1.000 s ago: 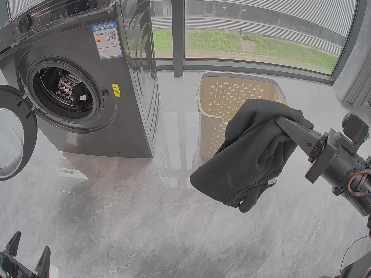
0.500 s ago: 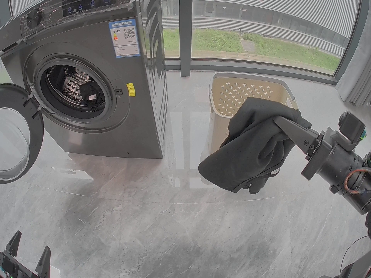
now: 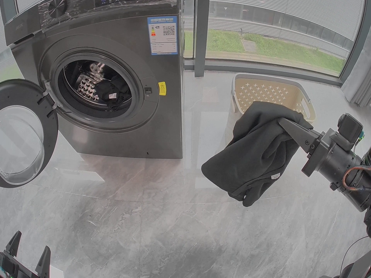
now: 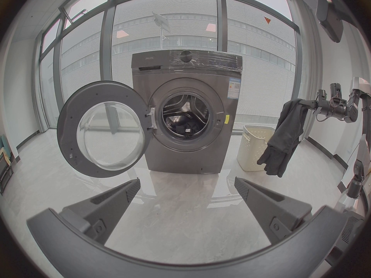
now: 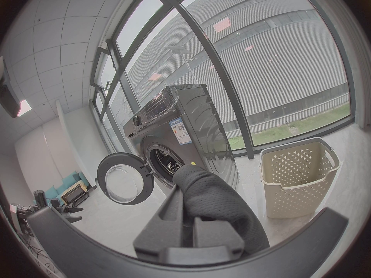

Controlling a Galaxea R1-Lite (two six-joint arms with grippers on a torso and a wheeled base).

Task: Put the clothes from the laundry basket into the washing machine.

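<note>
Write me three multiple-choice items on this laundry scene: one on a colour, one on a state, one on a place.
1. What colour is the laundry basket?
A. Blue. B. Beige. C. Red.

2. How does the door of the washing machine stand?
A. Shut. B. Swung open. C. Lying flat on the floor.

3. Where is the dark garment?
A. Inside the laundry basket. B. On top of the washing machine. C. Hanging from the right gripper, off the floor.

Answers:
1. B: its star-punched walls are beige.
2. B: it stands swung out to the side of the washing machine.
3. C: the right gripper is shut on the cloth, which hangs clear of the floor.
</note>
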